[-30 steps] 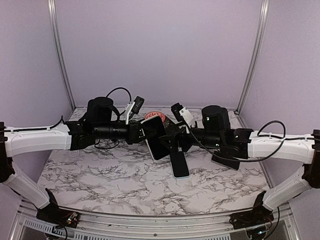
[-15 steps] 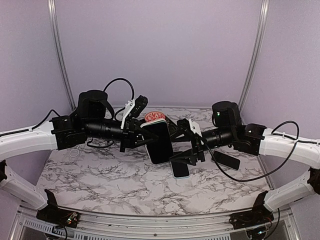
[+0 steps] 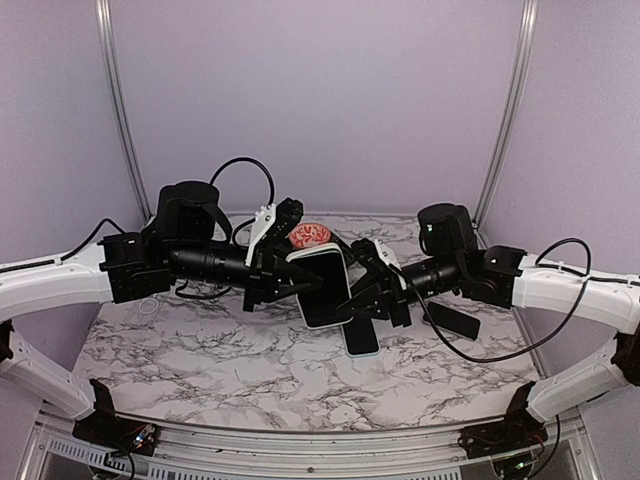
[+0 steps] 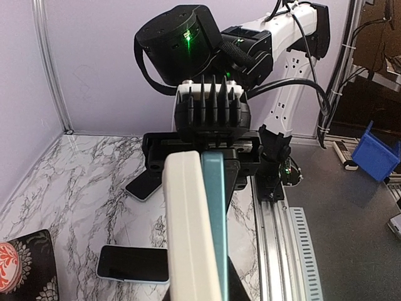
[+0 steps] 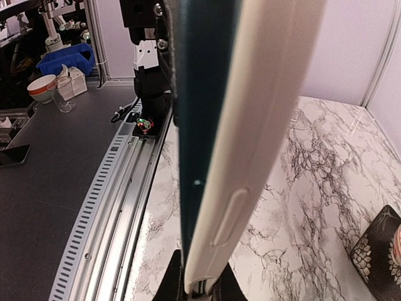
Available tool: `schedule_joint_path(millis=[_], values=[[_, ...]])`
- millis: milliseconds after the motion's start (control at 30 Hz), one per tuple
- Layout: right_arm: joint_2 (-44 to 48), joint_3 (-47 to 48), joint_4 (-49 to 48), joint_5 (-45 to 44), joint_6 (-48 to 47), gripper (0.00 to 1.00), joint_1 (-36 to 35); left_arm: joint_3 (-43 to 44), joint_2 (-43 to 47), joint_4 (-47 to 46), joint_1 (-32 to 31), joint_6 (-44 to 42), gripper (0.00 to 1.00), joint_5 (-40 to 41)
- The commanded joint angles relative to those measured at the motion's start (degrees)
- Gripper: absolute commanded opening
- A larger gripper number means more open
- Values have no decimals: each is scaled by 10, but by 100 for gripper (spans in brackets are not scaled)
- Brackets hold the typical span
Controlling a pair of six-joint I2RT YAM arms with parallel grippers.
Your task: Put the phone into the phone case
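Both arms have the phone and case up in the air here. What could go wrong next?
1. The phone shows edge-on beside the white case, apparently not fully seated; uneven squeezing by the left gripper and right gripper could skew it.
2. If either grip slips, the pair could drop onto the second phone lying below.

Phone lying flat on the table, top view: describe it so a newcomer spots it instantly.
On the marble table, look to the centre, where the left gripper and right gripper meet at a raised phone with a white rim. The flat phone lies on the tabletop beneath it, nearer the right gripper, dark screen up with a pale edge. The other flat dark slab lies farther right.
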State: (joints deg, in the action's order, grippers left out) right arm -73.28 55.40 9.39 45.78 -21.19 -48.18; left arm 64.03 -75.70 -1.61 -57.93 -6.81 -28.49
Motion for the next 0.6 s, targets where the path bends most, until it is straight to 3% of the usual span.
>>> schedule_joint_path(millis=[0, 67, 100, 367, 433, 467, 567], values=[[9, 26, -67, 2, -2, 0, 0, 30, 4, -23, -8, 25, 22, 10], [15, 27, -76, 9, 2, 0, -1, 29, 3, -23, -8, 25, 44, 37], [20, 26, -80, 12, 4, 0, -1, 28, 5, -23, -8, 24, 49, 45], [60, -2, -170, 19, 33, 0, -1, -3, 20, -66, -8, 34, 64, 61], [62, -2, -175, 17, 33, 0, -1, -1, 18, -68, -8, 35, 56, 59], [61, 1, -174, 17, 33, 0, -1, -3, 19, -72, -8, 37, 46, 59], [54, 6, -169, 18, 37, 0, -1, -11, 23, -93, -9, 48, 3, 57]])
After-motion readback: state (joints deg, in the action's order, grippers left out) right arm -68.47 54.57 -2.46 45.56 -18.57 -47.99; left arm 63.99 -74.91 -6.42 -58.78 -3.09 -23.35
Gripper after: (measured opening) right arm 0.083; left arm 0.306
